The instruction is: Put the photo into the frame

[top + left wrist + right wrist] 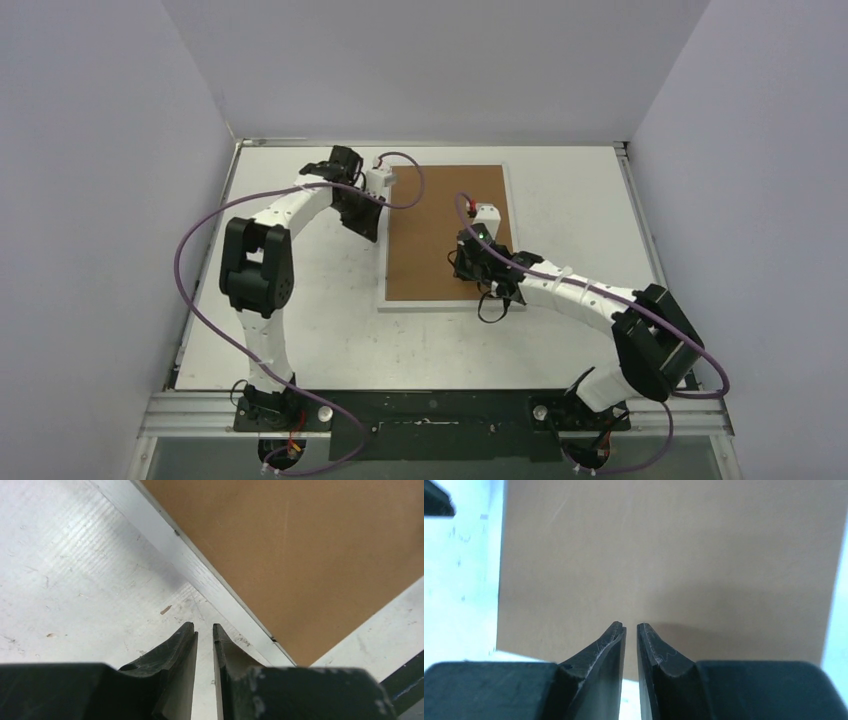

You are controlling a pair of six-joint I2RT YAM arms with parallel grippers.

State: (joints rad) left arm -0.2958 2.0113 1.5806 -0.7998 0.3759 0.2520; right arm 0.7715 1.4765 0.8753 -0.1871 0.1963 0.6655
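The white frame [440, 304] lies flat mid-table, and a brown backing board [430, 250] fills it. The photo is hidden. My left gripper [370, 215] is low beside the frame's left edge near its middle. In the left wrist view its tips [204, 626] stand a narrow gap apart over bare table, just outside the frame's white border [220, 587]. My right gripper [472, 262] hangs over the near part of the board. The right wrist view shows it [630, 626] slightly open above the board [664, 555], holding nothing.
White table [75, 580] surrounds the frame on all sides. Grey walls enclose the table at the left, the back and the right. A black rail [440, 410] with both arm bases runs along the near edge. Purple cables loop from each arm.
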